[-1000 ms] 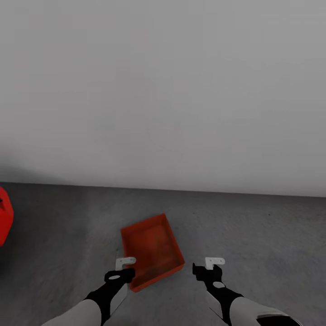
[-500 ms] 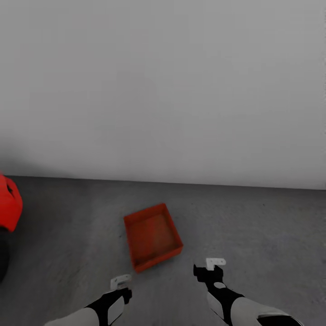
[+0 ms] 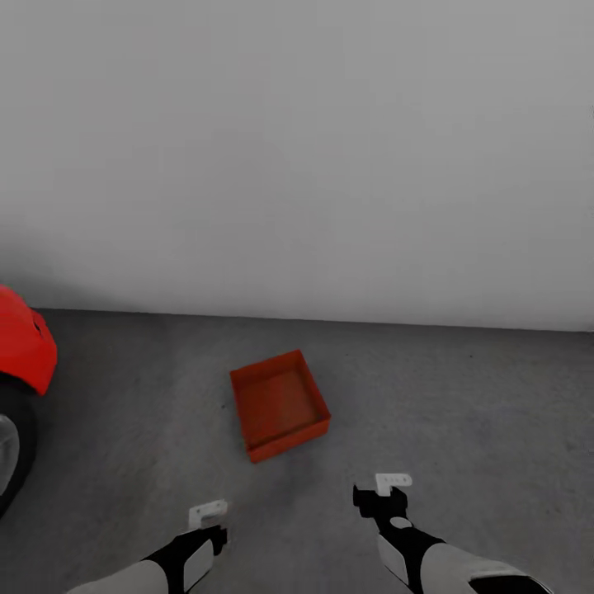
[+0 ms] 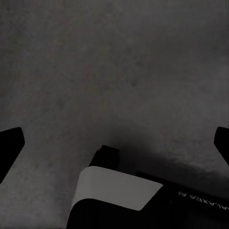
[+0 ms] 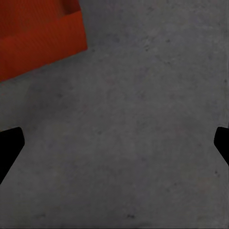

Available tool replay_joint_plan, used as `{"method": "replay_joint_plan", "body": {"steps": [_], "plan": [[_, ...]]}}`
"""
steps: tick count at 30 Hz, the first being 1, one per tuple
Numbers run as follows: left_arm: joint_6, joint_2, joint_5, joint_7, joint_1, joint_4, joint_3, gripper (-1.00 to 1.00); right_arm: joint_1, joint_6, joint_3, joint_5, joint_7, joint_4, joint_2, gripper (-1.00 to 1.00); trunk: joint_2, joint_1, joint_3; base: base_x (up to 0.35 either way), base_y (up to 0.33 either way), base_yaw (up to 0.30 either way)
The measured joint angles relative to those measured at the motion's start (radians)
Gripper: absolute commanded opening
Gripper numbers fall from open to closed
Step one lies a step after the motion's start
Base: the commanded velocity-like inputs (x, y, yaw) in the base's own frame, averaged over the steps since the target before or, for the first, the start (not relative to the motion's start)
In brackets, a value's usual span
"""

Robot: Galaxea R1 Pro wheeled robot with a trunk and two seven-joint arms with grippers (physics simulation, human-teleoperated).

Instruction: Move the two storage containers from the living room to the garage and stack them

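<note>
A single red-orange storage container (image 3: 280, 404) sat on the dark grey concrete floor (image 3: 462, 396) of the garage, a little left of the middle of the head view and near the foot of the white wall (image 3: 297, 148). It lay flat on its base, turned at a slant to the wall, its open top showing a bare inside. Nothing was stacked on it and nothing touched it.

At the left edge of the head view stood part of a red car (image 3: 25, 346), with a dark wheel (image 3: 12, 445) under the red bodywork, well apart from the container.

Both arms reached forward low in the head view, on the near side of the container and apart from it. The left gripper (image 3: 207, 514) hung over bare floor, to the near left of the box. In the left wrist view its two dark fingertips (image 4: 10, 148) sat at opposite edges of the picture, so it was spread wide and held nothing; below it was mottled concrete and a dark and white part that was probably the robot's own body, though the view was too dim to be sure.

The right gripper (image 3: 393, 480) hung to the near right of the box. In the right wrist view its fingertips (image 5: 9, 145) were likewise far apart with only floor between them, empty, and a corner of the container (image 5: 38, 38) showed beyond them, not touching.
</note>
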Motion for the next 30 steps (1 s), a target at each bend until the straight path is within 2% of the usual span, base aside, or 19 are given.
{"method": "replay_joint_plan", "body": {"steps": [4, 5, 10, 14, 16, 18, 25, 26, 30], "plan": [[0.0, 0.025, 0.0, 0.0, 0.0, 0.0, 0.0, 1.0, 0.0, 0.0, 0.001, 0.0, 0.0, 0.002, 0.001, 1.0, 0.0, 0.0, 0.0, -0.345, 0.0, 0.0], [0.0, 0.042, 0.0, 0.0, 0.0, 0.001, -0.001, 1.0, 0.0, 0.0, 0.001, 0.0, 0.0, 0.003, 0.001, 1.0, 0.0, 0.0, 0.0, -0.345, 0.0, 0.0], [-0.002, 0.091, 0.002, -0.009, 0.0, 0.009, -0.002, 1.0, 0.0, 0.0, 0.001, 0.001, 0.001, 0.004, 0.001, 1.0, 0.0, 0.0, 0.0, -0.345, 0.0, 0.0], [-0.004, 0.108, 0.002, -0.012, 0.0, 0.016, -0.002, 1.0, 0.0, 0.0, 0.001, 0.001, 0.001, 0.004, 0.001, 1.0, 0.0, 0.0, 0.0, -0.345, 0.0, 0.0], [-0.005, 0.125, 0.003, -0.014, 0.0, 0.023, -0.002, 1.0, 0.0, 0.018, 0.002, 0.003, -0.001, 0.008, -0.01, 1.0, 0.0, 0.0, 0.0, -0.345, 0.0, 0.0], [-0.005, 0.13, 0.004, -0.014, 0.0, 0.034, -0.002, 1.0, 0.0, 0.034, 0.003, 0.005, 0.0, 0.009, -0.035, 1.0, 0.0, 0.0, 0.0, -0.345, 0.0, 0.0], [-0.009, 0.136, 0.005, -0.012, 0.011, 0.049, -0.002, 1.0, 0.01, 0.078, 0.004, 0.007, 0.005, 0.01, -0.078, 1.0, 0.0, 0.0, 0.0, -0.345, 0.0, 0.0], [-0.01, 0.138, 0.005, -0.011, 0.012, 0.05, -0.002, 1.0, 0.031, 0.104, 0.002, 0.006, 0.005, 0.01, -0.089, 1.0, 0.0, 0.0, 0.0, -0.345, 0.0, 0.0], [-0.011, 0.141, 0.003, -0.011, 0.014, 0.051, -0.002, 1.0, 0.112, 0.147, 0.003, 0.006, 0.005, 0.01, -0.102, 1.0, 0.0, 0.0, 0.0, -0.345, 0.0, 0.0]]}}
